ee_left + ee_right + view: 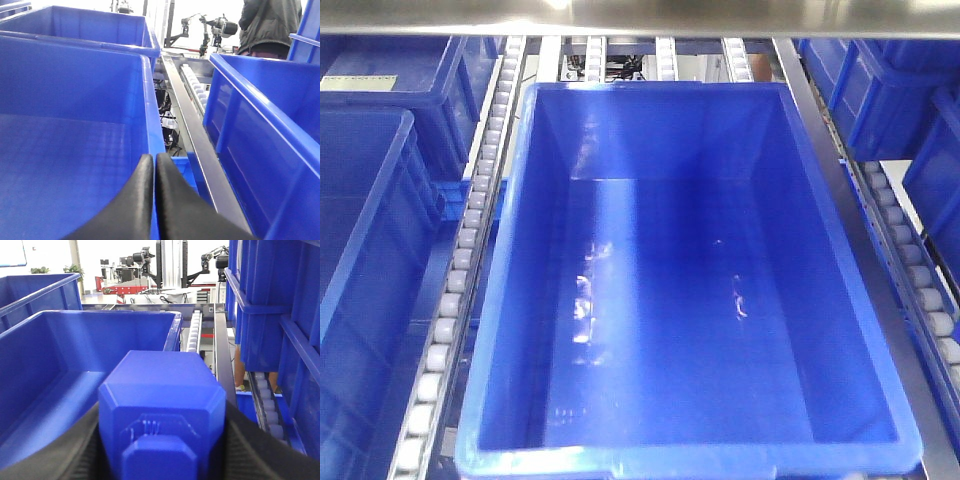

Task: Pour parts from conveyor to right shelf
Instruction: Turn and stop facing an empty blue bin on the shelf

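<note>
Blue plastic block (162, 405), clamped in the right gripper (162, 450), hangs in front of a deep blue rectangular bin (500, 300) on the steel roller shelf (460, 270). The left gripper (154, 172), fingers pressed together, sits alongside.

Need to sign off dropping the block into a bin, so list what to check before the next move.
1. Grip on the block: ok, the right gripper is shut on it.
2. Receiving space: ok, the middle bin in the front view shows a bare floor.
3. Block above a bin: not ok. The bin ahead lies open in front and to the left.
4. Left gripper free: ok, it is shut with nothing in it.
5. People clear: not ok, a person stands in the background of the left wrist view.
</note>
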